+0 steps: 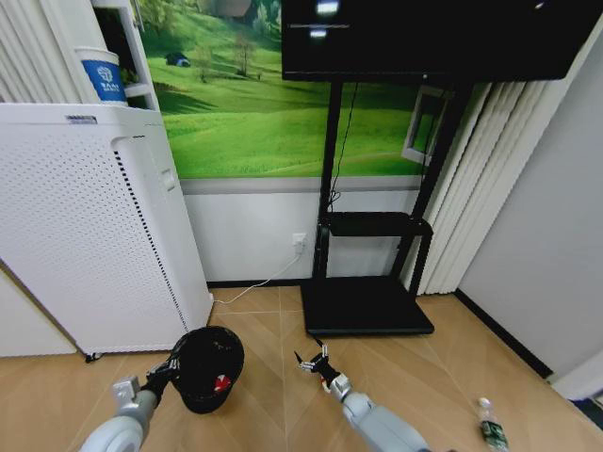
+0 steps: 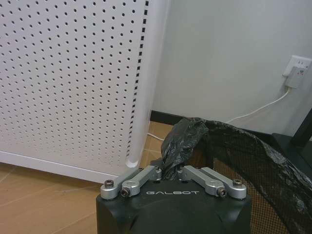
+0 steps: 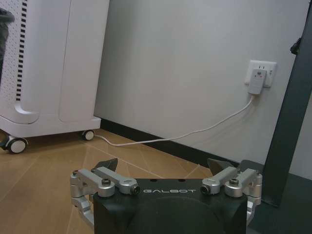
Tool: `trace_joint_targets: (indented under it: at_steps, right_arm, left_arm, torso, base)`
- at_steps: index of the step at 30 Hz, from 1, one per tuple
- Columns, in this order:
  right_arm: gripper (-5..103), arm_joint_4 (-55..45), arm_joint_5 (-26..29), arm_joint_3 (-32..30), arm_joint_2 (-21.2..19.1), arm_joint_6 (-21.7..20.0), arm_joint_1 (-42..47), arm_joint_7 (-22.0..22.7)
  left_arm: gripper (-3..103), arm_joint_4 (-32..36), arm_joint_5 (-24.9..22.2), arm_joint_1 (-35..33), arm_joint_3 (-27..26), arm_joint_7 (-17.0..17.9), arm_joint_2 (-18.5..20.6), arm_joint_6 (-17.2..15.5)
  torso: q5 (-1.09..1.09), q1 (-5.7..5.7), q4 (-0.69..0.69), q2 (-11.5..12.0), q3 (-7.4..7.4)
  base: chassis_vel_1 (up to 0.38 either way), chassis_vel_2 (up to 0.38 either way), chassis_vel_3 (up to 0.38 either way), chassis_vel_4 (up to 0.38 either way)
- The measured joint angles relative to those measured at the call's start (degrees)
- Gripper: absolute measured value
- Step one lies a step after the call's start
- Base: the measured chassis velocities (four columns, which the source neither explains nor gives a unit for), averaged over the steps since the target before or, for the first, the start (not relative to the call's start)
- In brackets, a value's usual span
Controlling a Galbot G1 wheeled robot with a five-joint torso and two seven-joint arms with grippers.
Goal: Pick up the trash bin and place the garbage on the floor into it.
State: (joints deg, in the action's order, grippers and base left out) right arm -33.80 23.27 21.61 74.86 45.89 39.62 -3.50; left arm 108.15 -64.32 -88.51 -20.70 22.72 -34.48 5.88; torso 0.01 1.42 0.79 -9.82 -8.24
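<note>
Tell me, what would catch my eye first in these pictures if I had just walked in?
Probably the left gripper, its jaws pinched shut on the bag-lined rim of the small black trash bin, which hangs above the wooden floor beside the tall white perforated unit; something red and white already lies inside. The right gripper hovers open and empty just right of the bin, and a small clear bottle lies on the floor far to the right.

Trash bin (image 1: 208,368) before perforated unit (image 1: 89,226), bottle (image 1: 490,425) right.
</note>
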Motion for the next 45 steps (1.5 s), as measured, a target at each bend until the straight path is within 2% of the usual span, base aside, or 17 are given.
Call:
trace_joint_targets:
  at_steps: [9,11,14,24,29,32,36,45]
  right_arm:
    - [100,-2.18,-2.39,-6.12,-4.61,0.0,4.35,0.09]
    - [100,-4.35,-2.67,-7.83,-7.4,0.0,8.39,0.45]
    - [100,-5.56,-2.6,-8.08,-8.4,-0.02,11.51,0.98]
    - [100,-5.18,-3.82,-8.64,-6.43,-0.03,13.63,1.33]
    - [100,-2.72,-4.06,-6.81,-4.44,-0.04,11.46,0.94]
    - [100,0.9,0.06,-4.03,-2.72,-0.1,9.08,0.0]
    - [100,1.49,4.12,-3.75,-2.52,-0.17,9.24,-0.49]
    - [100,5.67,4.95,-4.57,-1.41,-0.24,9.15,-1.45]
  left_arm:
    - [7,-0.37,1.51,-2.72,-2.14,-1.12,-1.39,0.03]
    - [7,-0.82,2.21,-2.84,-1.77,-1.12,-2.02,0.08]
    - [7,-0.98,2.51,-2.84,-1.35,-1.06,-2.39,0.09]
    - [7,-0.55,2.93,-3.94,-1.65,-0.78,-2.52,0.1]
    - [7,0.18,4.03,-6.03,-2.97,-0.93,-3.17,0.12]
    - [7,0.35,5.23,-7.48,-3.67,-1.37,-4.15,0.26]
    - [7,0.3,5.6,-7.47,-3.53,-1.86,-4.16,0.38]
    - [7,0.05,6.5,-7.51,-2.86,-2.48,-4.76,0.61]
  torso:
    - [0.0,0.0,0.01,0.0,0.0]
    - [-0.01,0.0,0.01,0.0,0.0]
    - [-0.02,0.0,0.03,0.0,-0.01]
    - [0.0,0.0,0.01,0.0,-0.01]
    - [-0.01,0.0,0.0,0.0,0.0]
    - [-0.01,0.01,0.0,0.0,0.0]
    - [-0.01,0.01,0.0,0.0,0.0]
    - [-0.01,0.0,0.02,0.0,-0.01]
  base:
    - [0.0,0.0,0.0,0.0]
    - [0.0,0.0,0.0,0.0]
    - [0.0,0.0,0.0,0.0]
    - [0.0,0.0,0.0,0.0]
    - [0.0,0.0,0.0,0.0]
    - [0.0,0.0,0.0,0.0]
    - [0.0,0.0,0.0,0.0]
    - [0.0,0.0,0.0,0.0]
